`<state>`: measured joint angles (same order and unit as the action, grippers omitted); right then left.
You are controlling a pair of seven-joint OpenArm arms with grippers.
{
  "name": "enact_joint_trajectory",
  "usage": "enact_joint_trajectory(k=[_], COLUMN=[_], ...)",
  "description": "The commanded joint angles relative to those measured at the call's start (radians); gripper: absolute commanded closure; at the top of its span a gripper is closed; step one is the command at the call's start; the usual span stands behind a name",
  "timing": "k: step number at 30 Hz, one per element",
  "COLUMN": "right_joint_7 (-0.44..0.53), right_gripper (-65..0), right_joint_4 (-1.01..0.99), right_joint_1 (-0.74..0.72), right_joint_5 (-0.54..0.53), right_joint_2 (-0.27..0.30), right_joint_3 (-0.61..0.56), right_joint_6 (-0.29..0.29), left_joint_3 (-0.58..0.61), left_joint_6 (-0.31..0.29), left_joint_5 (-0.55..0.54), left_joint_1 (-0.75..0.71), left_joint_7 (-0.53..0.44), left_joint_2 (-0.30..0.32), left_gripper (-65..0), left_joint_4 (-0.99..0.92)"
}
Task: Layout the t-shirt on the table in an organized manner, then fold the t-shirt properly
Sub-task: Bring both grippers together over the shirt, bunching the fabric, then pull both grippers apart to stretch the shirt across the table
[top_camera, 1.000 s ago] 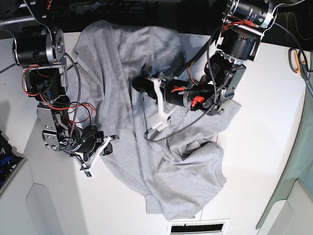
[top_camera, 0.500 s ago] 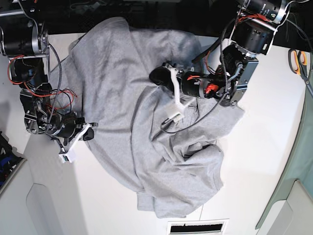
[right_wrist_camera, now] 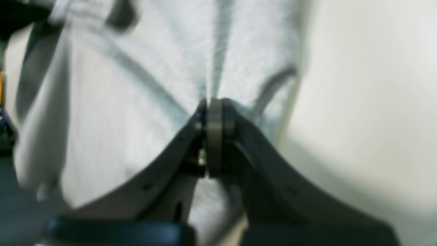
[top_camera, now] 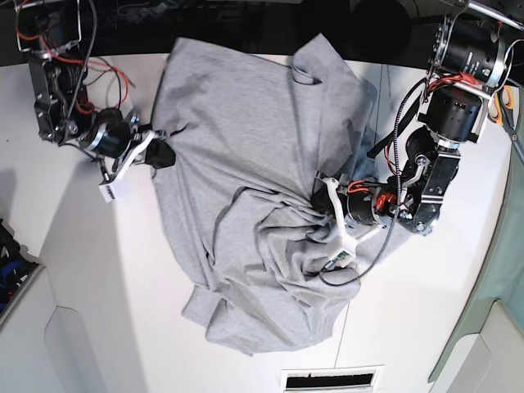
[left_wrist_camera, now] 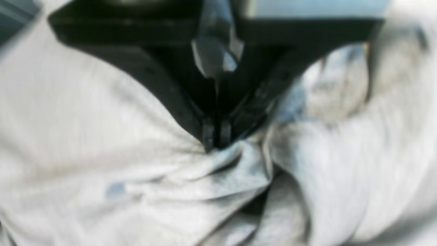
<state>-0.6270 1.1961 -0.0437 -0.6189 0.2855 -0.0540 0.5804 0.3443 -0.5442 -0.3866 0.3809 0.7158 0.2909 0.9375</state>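
Heather-grey t-shirt (top_camera: pixel 246 188) spread crumpled over the middle of the white surface (top_camera: pixel 458 270), far edge reaching the dark back rim, near hem bunched toward the front. Deep folds gathered right of centre. No lettering showing on the upward side.

Left gripper (top_camera: pixel 321 190) down in those folds, black fingers (left_wrist_camera: pixel 208 131) pressed together and clamped on a pinch of the t-shirt, cloth puckering around the tips in the left wrist view.

Right gripper (top_camera: pixel 164 153) at the shirt's edge on the base view's left, fingers (right_wrist_camera: pixel 214 116) closed tight on the fabric, creases radiating away from the pinch. Bare surface just beside that edge.

Orange-handled scissors (top_camera: pixel 501 102) lying well apart, near the surface's edge.
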Motion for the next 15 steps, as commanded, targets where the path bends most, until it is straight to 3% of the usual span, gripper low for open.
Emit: enact_joint_trajectory(k=[1,8,11,15], right_joint_7=[-0.048,-0.040,-0.040,-0.039], right_gripper=[0.0,0.0,0.0,0.0], right_joint_4=[0.039,0.130,0.135,0.135], right_joint_1=[0.025,0.095,0.060,-0.013], right_joint_5=[0.028,0.037,0.061,0.106], right_joint_2=[-0.008,-0.123,-0.156,-0.173], right_joint_3=[-0.003,-0.002,0.003,0.013], right_joint_6=[-0.004,-0.004,-0.005,-0.021], left_joint_3=[0.000,0.000,0.000,0.000], left_joint_6=[0.040,0.042,0.009,0.009], left_joint_5=[0.060,0.065,0.019,-0.094], left_joint_1=[0.024,0.088,0.090,0.087], left_joint_7=[0.024,0.018,0.045,0.147], left_joint_2=[-0.002,-0.069,-0.065,-0.020], left_gripper=[-1.3,-1.3,-1.3,-1.3], left_joint_4=[-0.018,-0.070,-0.016,0.097])
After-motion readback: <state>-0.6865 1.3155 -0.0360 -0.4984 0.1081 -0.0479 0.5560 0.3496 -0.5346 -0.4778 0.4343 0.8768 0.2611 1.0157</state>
